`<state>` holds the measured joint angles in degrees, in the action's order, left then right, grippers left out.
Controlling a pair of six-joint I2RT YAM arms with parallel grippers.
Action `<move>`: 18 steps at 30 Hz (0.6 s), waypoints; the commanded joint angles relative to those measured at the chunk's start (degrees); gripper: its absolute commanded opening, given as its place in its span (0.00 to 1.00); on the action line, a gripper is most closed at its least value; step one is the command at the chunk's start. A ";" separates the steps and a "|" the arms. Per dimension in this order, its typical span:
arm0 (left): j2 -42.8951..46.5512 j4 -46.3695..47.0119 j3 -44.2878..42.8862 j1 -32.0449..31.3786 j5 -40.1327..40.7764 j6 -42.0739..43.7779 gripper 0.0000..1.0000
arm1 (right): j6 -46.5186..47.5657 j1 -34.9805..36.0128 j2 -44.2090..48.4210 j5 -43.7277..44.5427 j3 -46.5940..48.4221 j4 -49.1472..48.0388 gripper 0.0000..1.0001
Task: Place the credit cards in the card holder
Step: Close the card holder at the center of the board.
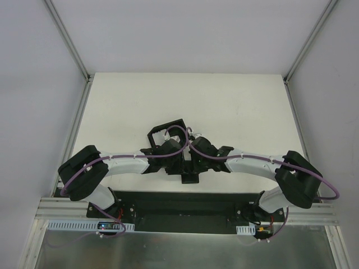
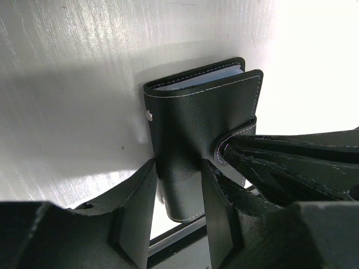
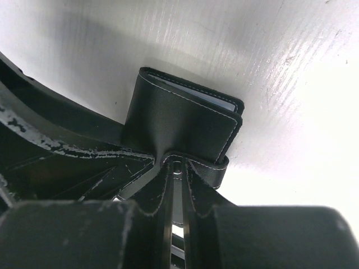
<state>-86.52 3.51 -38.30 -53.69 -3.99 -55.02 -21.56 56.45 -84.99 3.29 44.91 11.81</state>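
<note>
Around the card holder (image 2: 196,117) we've got both arms meeting, with the black box (image 1: 162,126) just behind it in the overhead view. Left gripper (image 2: 178,168) has its jaws partway open over the near part of the card holder's folded black cover. Right gripper (image 3: 176,165) comes in from the other side of the card holder with its jaws nearly closed, leaving only a thin slit, and it's pinching the snap tab (image 2: 230,140) that wraps around the open edge. So the card holder sits under the two grippers over the white table; we can't tell whether it actually touches the surface. Peeking out of the card holder's far end is the pale edge of the credit cards (image 2: 202,78), tucked inside the fold. We can also see pale stitching along the cover's edge and a small metal stud (image 2: 149,115) on its side.
</note>
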 commanded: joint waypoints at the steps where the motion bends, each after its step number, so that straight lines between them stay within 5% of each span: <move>1: 1.62 -1.49 0.77 -0.45 2.41 -0.52 0.36 | -2.52 1.47 -4.74 2.69 -2.89 6.73 0.07; 18: 2.06 -1.31 1.22 -0.54 2.58 -0.61 0.36 | -4.45 1.39 -4.13 4.89 -4.65 7.26 0.08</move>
<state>-85.91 3.60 -37.71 -53.69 -3.68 -55.46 -25.74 57.49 -85.12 6.59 44.53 11.99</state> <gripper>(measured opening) 0.363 0.078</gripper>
